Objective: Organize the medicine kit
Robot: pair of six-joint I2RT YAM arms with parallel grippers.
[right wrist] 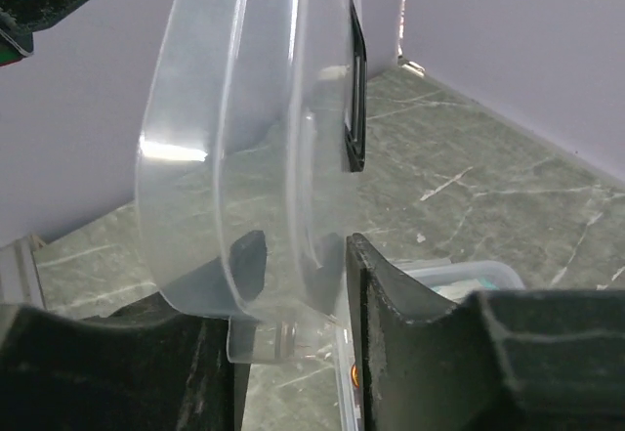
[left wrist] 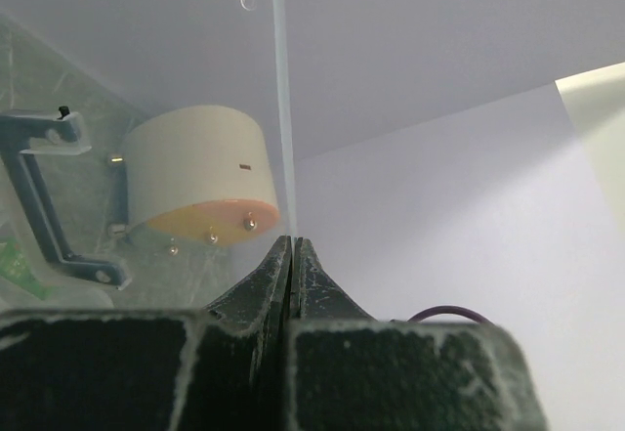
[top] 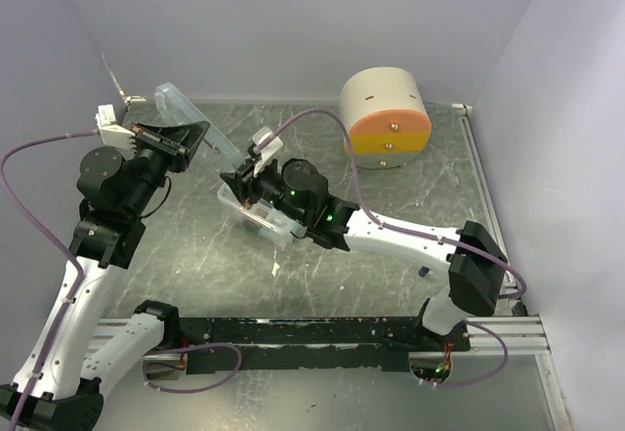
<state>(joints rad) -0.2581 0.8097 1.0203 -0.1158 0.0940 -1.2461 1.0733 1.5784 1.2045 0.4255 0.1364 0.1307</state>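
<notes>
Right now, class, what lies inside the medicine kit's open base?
Through the clear base, one small orange-red item shows; its kind cannot be told. The right gripper covers the rest; the lid is raised.

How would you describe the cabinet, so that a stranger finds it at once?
Look at the grey table, toward its far right corner. The cabinet stands there alone. Unlike the clear kit, it is rounded, beige, with an orange and yellow front.

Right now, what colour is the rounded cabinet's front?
Cabinet front: orange above, yellow below; best in the top view.
</notes>
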